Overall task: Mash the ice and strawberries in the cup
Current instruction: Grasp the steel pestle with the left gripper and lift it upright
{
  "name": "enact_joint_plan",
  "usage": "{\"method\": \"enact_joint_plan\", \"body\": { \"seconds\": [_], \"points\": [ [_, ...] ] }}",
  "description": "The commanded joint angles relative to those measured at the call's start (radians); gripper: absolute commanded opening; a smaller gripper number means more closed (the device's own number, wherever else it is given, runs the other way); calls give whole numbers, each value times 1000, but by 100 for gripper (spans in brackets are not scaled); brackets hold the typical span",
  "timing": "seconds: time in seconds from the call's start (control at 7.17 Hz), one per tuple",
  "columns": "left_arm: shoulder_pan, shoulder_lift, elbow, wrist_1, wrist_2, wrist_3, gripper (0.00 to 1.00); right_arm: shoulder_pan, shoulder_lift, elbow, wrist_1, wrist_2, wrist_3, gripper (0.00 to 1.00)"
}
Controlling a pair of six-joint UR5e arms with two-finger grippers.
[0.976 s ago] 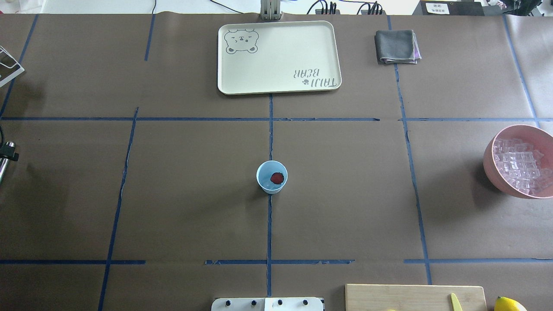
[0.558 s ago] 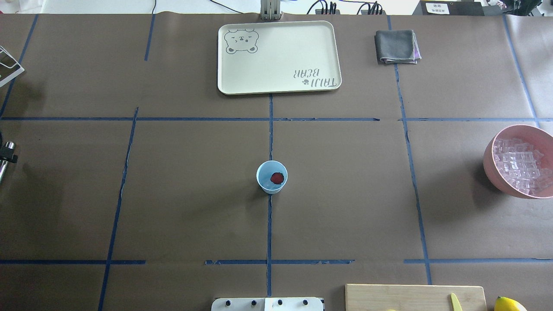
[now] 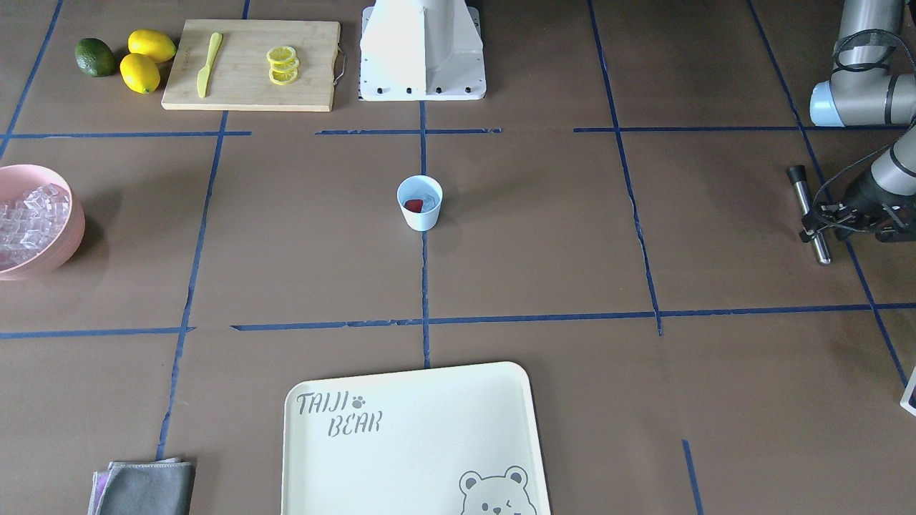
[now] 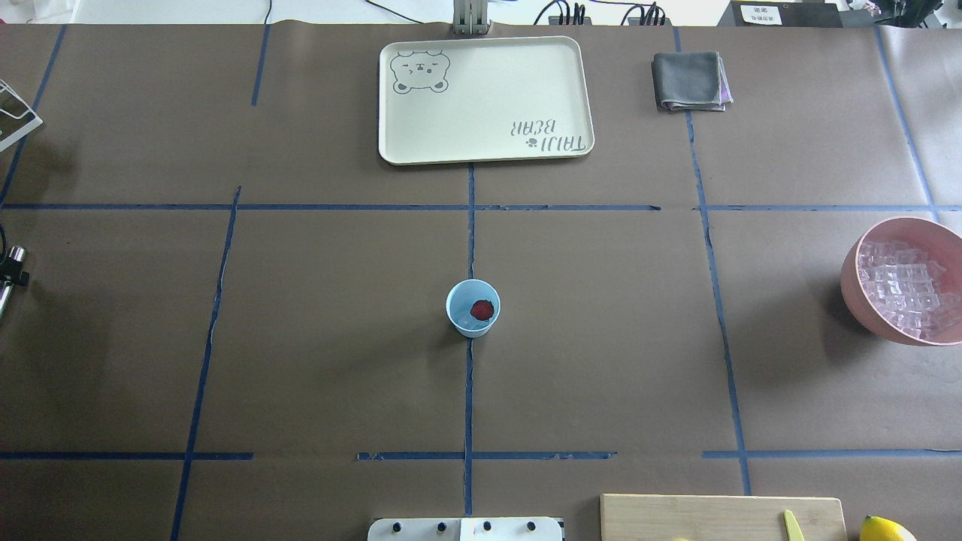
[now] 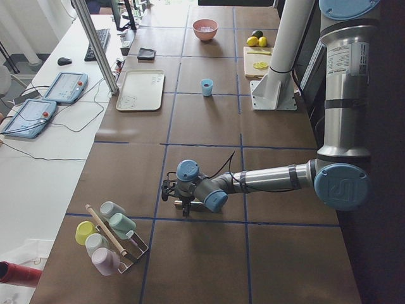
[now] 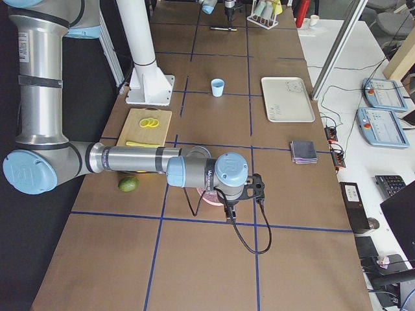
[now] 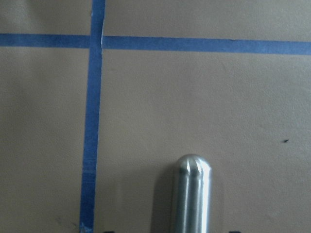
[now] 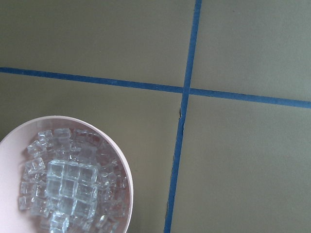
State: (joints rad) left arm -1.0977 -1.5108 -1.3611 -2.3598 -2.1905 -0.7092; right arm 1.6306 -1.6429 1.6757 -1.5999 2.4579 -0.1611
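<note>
Left claw closing around steel rod (image 3: 801, 194), far from cup (image 3: 420, 217); right claw (image 6: 229, 212): cannot tell.

The left arm (image 5: 272, 178) lies low and level over the bench, and the left end effector (image 3: 816, 222) is closing around a metal rod (image 3: 802, 193). The right arm (image 6: 136, 159) reaches out level. The right end effector (image 6: 229, 208) points straight down, and its jaw state is unclear.
</note>
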Motion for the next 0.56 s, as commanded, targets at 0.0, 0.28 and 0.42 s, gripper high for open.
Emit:
{"method": "enact_joint_plan", "body": {
  "seconds": [0.0,0.28,0.42],
  "points": [
    [7,0,-1,0,0,0,71,0,0,-2,0,-2,0,99],
    [7,0,-4,0,0,-1,42,0,3,-2,0,-4,0,99],
    [7,1,-6,0,-2,-1,19,0,5,-2,0,-4,0,99]
  ]
}}
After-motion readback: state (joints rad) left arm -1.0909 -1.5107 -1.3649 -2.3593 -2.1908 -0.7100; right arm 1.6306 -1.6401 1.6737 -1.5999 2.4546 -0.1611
